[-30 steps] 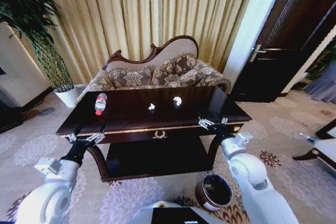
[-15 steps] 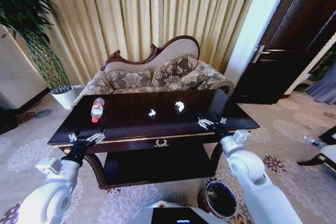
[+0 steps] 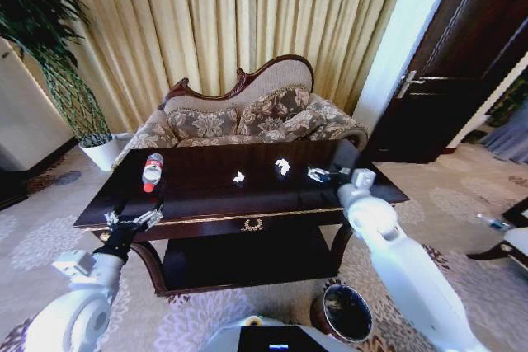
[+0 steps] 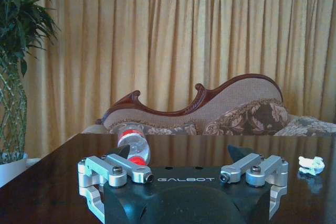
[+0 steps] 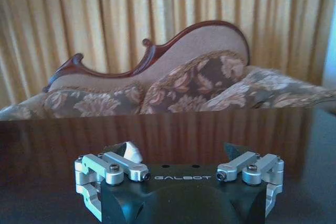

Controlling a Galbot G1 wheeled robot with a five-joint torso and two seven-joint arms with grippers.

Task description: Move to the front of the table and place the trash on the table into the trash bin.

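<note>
**Right end effector over the bench top, close to a paper scrap**

Trash on the bench (image 3: 206, 195): a clear bottle (image 3: 152, 171) with a red label lies on its side at left of centre in the head frame, near the bench's left end. Two crumpled white scraps sit mid-frame: one scrap (image 3: 239, 176) near the middle of the top, a second scrap (image 3: 282, 166) a little to its right and slightly higher in frame. All three pieces lie apart from one another.

Right end effector (image 3: 320, 175): extended over the bench top, just right of the second scrap, near it but not touching. Fingers spread wide, holding nothing. In the right wrist frame, a white scrap (image 5: 132, 153) shows just beyond the left-hand finger.

Left end effector (image 3: 132, 221): at lower left of the head frame, at the bench's front edge, below the bottle and apart from it. Fingers spread wide, empty. In the left wrist frame the bottle (image 4: 132, 144) lies ahead between the fingers' line, and a scrap (image 4: 311, 164) at far right.

Trash bin (image 3: 346, 312): on the carpet at lower right of the head frame, beside the right arm.

Sofa (image 3: 247, 117) stands behind the bench, curtains beyond.
</note>
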